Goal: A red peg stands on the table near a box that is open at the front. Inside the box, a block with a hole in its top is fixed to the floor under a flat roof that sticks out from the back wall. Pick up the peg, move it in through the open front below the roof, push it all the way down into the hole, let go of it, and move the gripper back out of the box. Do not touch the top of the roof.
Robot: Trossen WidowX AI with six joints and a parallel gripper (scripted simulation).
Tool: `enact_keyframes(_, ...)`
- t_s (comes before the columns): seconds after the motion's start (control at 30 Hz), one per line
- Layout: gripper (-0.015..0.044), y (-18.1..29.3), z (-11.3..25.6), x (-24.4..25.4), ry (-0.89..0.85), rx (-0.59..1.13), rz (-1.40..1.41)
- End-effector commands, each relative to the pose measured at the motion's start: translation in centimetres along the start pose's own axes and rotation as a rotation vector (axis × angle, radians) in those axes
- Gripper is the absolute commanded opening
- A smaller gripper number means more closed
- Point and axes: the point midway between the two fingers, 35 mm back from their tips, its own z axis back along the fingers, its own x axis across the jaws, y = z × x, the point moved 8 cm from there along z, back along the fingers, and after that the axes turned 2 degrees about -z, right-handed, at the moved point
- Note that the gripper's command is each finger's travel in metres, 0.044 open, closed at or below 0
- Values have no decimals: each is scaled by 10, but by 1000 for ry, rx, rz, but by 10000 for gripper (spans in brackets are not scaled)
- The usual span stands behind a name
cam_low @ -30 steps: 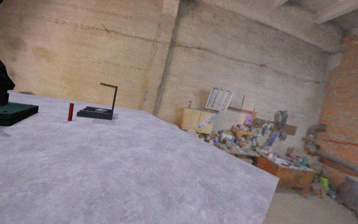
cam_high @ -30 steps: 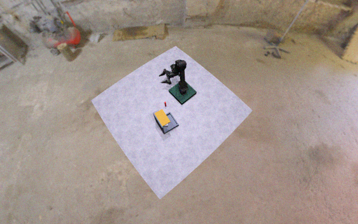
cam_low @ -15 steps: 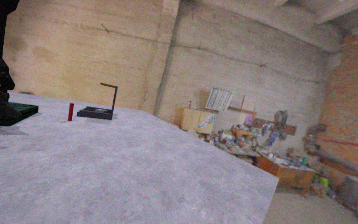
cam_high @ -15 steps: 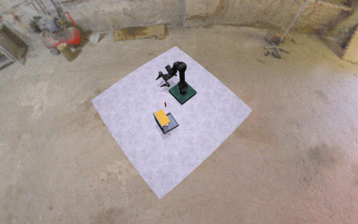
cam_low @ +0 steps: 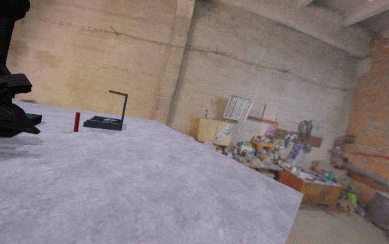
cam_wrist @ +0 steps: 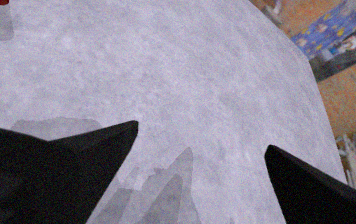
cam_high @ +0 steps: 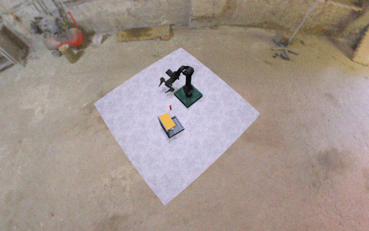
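Observation:
The red peg [cam_high: 170,107] [cam_low: 76,122] stands upright on the table, between the gripper and the box. Only its end shows at the top left corner of the wrist view [cam_wrist: 4,2]. The dark box [cam_high: 178,125] [cam_low: 102,125] has low side walls and a tall back wall with the flat orange roof [cam_high: 167,121] [cam_low: 118,93] sticking out from it. The light block [cam_low: 110,119] on its floor is mostly hidden under the roof in the top view; its hole cannot be made out. My gripper [cam_high: 163,89] [cam_wrist: 201,138] is wide open and empty, above the table and off to the side of the peg.
The green base plate [cam_high: 188,102] [cam_low: 35,118] of the arm stands near the peg, on the side away from the box's back wall. The table's edge [cam_low: 297,202] also shows at the right of the wrist view. The gripper's shadow lies on the table below the fingers.

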Motion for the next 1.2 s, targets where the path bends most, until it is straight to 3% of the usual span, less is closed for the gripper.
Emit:
enact_keyframes(0.0, 440, -8, -6, 3, -34, 26, 75)
enact_keyframes(1.17, 440, -85, -48, 43, -286, 184, 858)
